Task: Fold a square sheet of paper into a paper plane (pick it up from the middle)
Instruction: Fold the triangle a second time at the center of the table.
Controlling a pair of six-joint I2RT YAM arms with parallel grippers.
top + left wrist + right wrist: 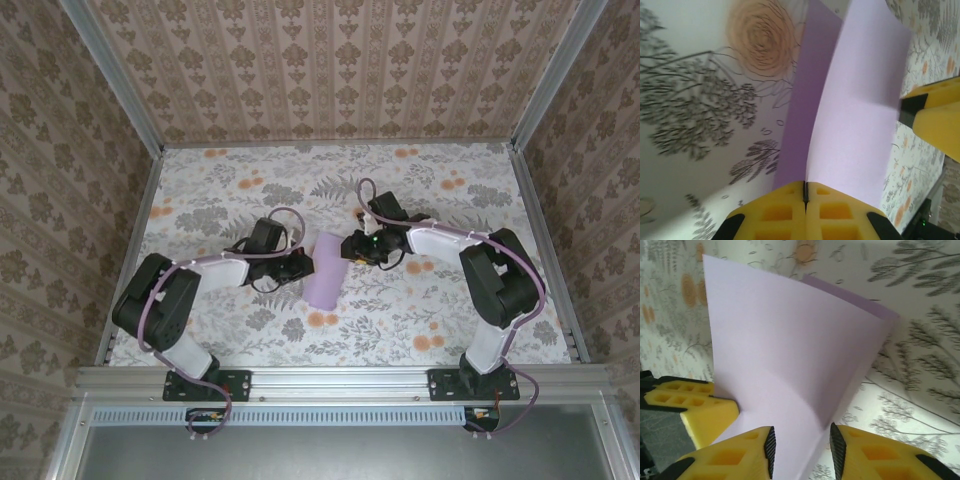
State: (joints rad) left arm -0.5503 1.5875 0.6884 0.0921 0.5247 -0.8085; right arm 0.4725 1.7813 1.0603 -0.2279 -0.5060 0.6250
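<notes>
The square sheet of paper (325, 271) is plain lilac and lies bent over on itself in the middle of the tablecloth, its upper layer lifted off the lower one. My left gripper (303, 266) is at its left side, jaws shut on the edge of the raised layer (860, 110), which runs into the seam between the yellow fingers (785, 212). My right gripper (352, 249) is at the paper's right side. In the right wrist view the right gripper (802, 450) is open over the curved paper (790, 355), which runs on past its left finger.
The floral tablecloth (400, 310) covers the table inside patterned walls with metal rails. In the left wrist view a finger of the right gripper (935, 117) is close at the paper's far edge. The left gripper's finger (695, 410) shows in the right wrist view.
</notes>
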